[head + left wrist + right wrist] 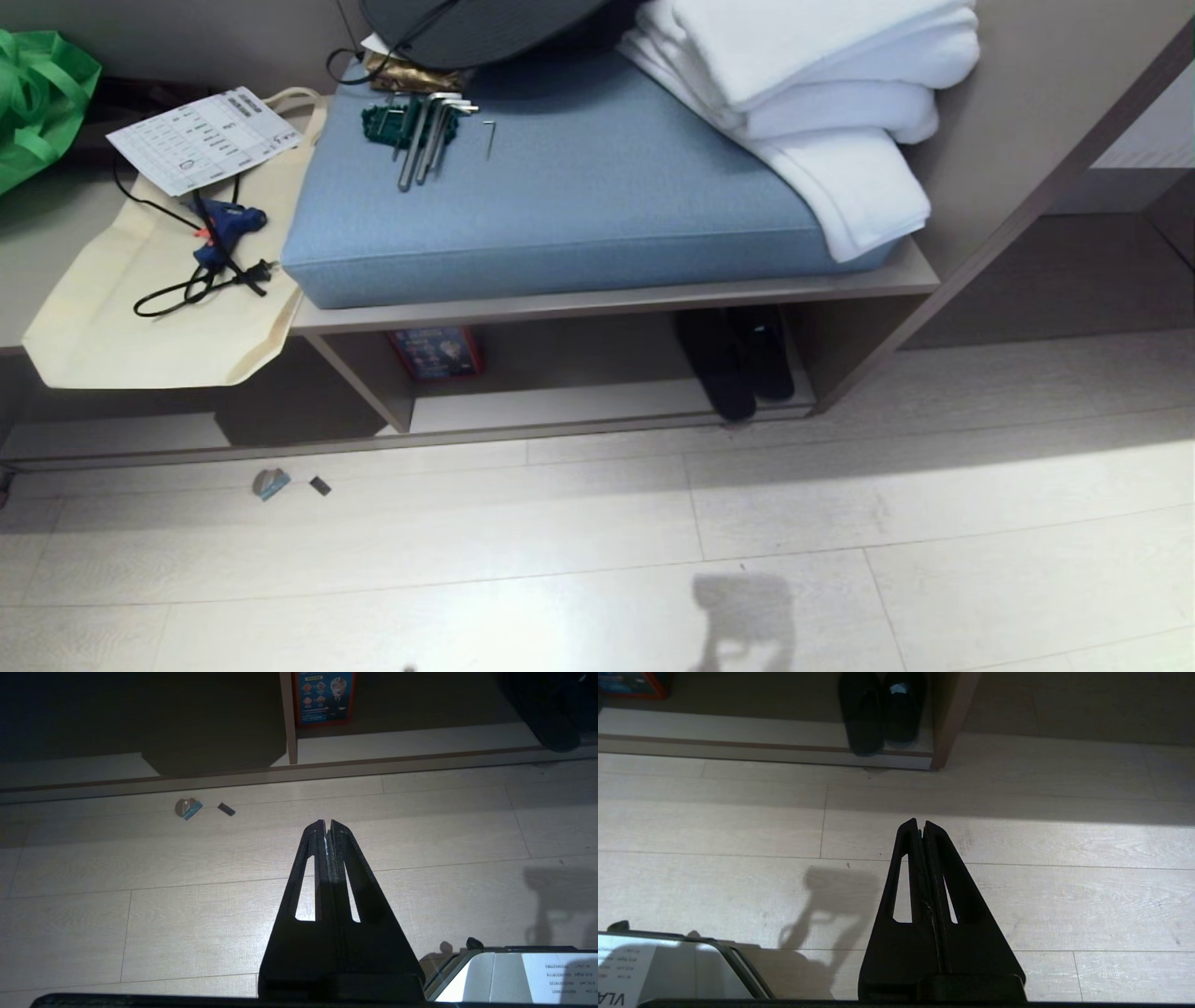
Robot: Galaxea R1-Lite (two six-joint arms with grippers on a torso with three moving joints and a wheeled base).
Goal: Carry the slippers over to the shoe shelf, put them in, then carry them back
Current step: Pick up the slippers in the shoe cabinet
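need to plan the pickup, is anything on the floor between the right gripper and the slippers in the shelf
Nothing visible. The right gripper hangs shut over bare floor, and the slippers sit side by side at the shoe shelf opening, against its right wall. The small scraps lie far left.

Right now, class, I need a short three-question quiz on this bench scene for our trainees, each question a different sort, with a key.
1. True or false: the slippers lie on the open floor.
2. Which end of the shoe shelf holds them? A) beside the red-and-blue box B) the opposite end, by the side panel
3. Fill in: the right claw is ____, holding nothing.

Key: 1 false, they sit inside the shelf; 2 B; 3 shut.
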